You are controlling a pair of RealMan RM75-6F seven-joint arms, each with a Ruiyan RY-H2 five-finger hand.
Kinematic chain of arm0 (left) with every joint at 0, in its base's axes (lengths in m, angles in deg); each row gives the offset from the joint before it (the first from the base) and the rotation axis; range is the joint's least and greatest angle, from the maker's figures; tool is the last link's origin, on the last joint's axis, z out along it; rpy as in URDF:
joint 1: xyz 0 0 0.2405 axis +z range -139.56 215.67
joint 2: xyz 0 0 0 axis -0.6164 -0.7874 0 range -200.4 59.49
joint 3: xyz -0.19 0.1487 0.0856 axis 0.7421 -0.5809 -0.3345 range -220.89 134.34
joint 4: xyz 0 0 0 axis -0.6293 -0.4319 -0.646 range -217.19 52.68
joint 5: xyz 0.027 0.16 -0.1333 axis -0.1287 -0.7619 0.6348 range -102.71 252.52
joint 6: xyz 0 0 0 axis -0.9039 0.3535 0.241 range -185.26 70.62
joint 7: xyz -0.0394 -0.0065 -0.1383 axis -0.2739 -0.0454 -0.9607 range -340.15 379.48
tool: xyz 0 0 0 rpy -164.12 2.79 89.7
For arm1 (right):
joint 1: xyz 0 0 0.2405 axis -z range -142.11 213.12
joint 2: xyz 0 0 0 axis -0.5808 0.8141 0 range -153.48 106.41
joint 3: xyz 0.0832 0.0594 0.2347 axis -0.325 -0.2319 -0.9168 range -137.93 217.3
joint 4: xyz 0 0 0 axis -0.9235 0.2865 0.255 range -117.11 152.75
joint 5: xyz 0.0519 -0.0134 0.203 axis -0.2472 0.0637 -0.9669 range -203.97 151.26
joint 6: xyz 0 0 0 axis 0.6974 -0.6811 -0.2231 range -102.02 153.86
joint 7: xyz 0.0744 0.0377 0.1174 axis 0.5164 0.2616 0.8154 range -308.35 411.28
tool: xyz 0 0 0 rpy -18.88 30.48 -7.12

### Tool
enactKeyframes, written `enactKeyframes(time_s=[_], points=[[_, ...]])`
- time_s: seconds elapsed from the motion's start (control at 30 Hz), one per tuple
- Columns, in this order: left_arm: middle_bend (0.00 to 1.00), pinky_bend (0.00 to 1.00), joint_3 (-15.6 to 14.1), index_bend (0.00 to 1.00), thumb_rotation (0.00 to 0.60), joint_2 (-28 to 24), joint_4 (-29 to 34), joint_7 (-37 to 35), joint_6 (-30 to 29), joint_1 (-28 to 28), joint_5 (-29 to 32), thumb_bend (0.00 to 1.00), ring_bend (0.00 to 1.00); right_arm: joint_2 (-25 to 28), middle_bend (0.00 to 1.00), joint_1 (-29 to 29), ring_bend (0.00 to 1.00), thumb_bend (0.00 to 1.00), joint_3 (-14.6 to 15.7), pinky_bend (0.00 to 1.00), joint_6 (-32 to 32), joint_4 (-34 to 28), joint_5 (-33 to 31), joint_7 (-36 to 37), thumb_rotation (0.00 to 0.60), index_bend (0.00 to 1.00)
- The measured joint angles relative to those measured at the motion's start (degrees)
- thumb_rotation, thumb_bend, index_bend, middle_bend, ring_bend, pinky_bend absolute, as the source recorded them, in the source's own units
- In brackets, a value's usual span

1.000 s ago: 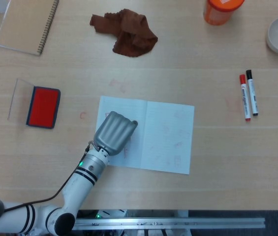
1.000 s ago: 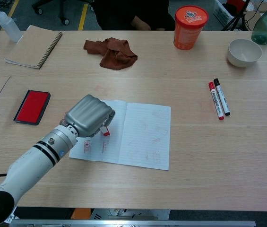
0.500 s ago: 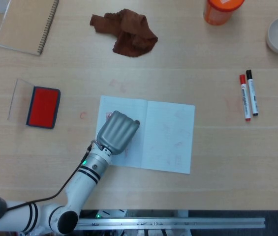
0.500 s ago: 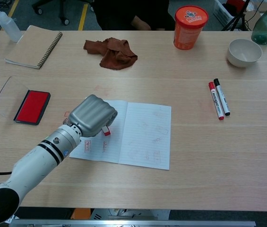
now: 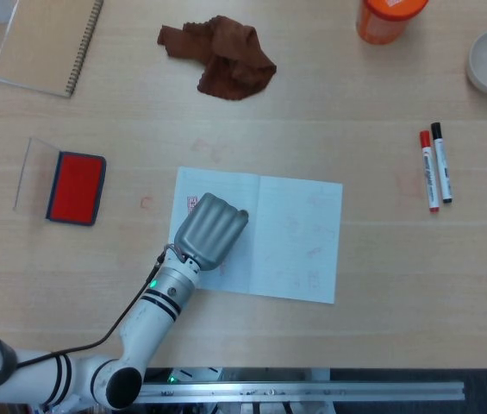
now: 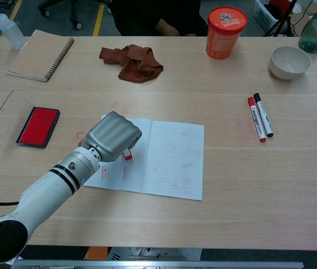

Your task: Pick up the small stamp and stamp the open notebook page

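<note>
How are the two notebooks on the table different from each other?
The spiral notebook is closed, showing a brown cover; the open notebook lies flat showing white lined pages. The spiral notebook sits untouched at the far left corner; the left hand is over the open notebook's left page. Both lie flat.

Light wooden table (image 6: 231, 190) carries: open lined notebook (image 6: 169, 162) near front centre; red ink pad (image 6: 37, 126) with clear lid at left; spiral-bound tan notebook (image 6: 37, 55) far left; crumpled brown cloth (image 6: 136, 61) at back; orange lidded tub (image 6: 225, 25); white bowl (image 6: 290, 61) far right; red marker (image 6: 256, 127) and black marker (image 6: 263, 123) side by side.
</note>
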Motion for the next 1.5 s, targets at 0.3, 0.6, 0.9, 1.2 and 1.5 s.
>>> enactKeyframes(time_s=[0.3,0.6,0.9,1.2,1.5], points=[[1.0,1.0,0.0,0.6,0.6,0.3,0.0,1.0,0.1,-0.3,0.8,0.34,1.0,-0.1,0.43,0.2,0.28,0.36,-0.1,0.31,-0.1,0.2,0.0,0.3,0.6,0.45],[1.0,1.0,0.3,0.6,0.6,-3.3,4.8,0.0,-2.4,-0.1,-1.9,0.34,1.0,-0.1,0.43,0.0,0.28,0.36,-0.2,0.31,-0.2,0.2,0.2,0.4,0.6,0.44],[1.0,1.0,0.2,0.6,0.6,-12.1,10.4,-2.6,-5.9,0.9,-6.8,0.34,1.0,-0.3,0.43,-0.6,0.28,0.36,-0.4,0.31,0.1,-0.6,0.8,-0.4,0.6,0.45],[1.0,1.0,-1.8,0.6,0.6,-15.8,7.2,-5.5,-6.0,2.6,-8.4,0.34,1.0,-0.3,0.43,-1.2,0.28,0.36,-0.4,0.31,0.5,-1.6,1.0,-1.6,0.6,0.44],[1.0,1.0,-2.7,0.59,0.6,-15.3,-0.7,-11.6,-4.0,4.4,-8.9,0.33,1.0,-0.3,0.43,-1.3,0.28,0.36,-0.5,0.31,0.7,-2.5,0.6,-2.8,0.6,0.45]])
